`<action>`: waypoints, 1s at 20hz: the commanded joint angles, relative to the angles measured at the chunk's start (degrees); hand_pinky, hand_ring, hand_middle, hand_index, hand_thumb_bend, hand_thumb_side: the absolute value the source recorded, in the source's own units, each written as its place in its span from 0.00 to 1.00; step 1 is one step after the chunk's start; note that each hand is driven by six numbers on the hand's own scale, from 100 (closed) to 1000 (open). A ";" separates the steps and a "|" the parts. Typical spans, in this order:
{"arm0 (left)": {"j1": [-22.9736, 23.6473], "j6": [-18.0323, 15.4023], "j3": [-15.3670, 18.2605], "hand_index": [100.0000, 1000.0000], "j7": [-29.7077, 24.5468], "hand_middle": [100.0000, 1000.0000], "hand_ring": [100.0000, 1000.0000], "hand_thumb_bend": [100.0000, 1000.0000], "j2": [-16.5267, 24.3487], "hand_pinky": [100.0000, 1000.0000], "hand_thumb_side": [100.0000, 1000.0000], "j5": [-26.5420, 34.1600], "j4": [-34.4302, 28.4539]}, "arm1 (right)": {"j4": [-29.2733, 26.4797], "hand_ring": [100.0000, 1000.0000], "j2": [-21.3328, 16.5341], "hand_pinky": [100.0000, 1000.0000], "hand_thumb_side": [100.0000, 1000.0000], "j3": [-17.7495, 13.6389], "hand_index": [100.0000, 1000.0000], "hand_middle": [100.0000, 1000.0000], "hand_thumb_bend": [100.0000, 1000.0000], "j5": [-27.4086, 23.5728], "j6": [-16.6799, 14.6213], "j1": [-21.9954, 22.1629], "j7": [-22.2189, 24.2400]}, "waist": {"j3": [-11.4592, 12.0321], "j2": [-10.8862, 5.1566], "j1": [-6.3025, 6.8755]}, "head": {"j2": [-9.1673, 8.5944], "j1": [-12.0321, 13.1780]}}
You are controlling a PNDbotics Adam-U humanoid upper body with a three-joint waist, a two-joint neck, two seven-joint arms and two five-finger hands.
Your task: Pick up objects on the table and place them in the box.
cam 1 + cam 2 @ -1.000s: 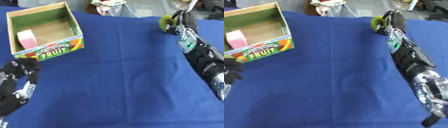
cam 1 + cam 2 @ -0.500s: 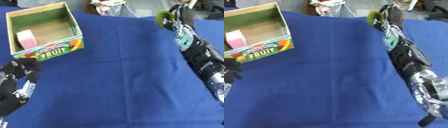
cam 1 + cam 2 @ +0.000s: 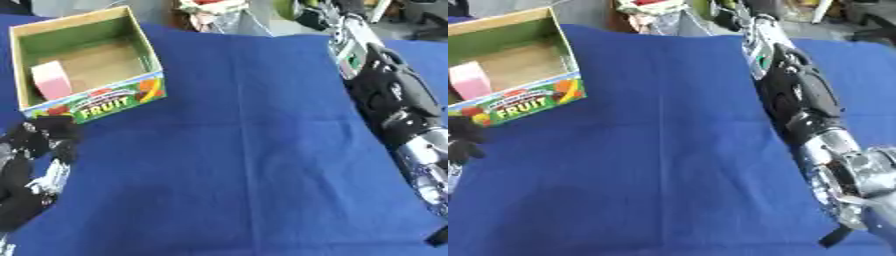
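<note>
The right hand reaches to the far edge of the blue tabletop, at the top of the view, and seems to be curled round a yellow-green object, though much of both is cut off. The box sits at the far left with a pink block inside, against its left wall. The left hand rests at the lower left, fingers relaxed and holding nothing.
</note>
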 commanded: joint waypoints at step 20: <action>-0.48 -0.21 -1.11 0.74 -1.34 0.59 0.59 0.07 -0.16 0.46 0.42 0.74 -0.70 | -4.06 0.61 19.76 0.72 0.00 6.05 0.47 0.22 0.00 9.76 -12.08 -2.71 9.29 | 3.31 -1.17 0.52 | -1.07 -3.44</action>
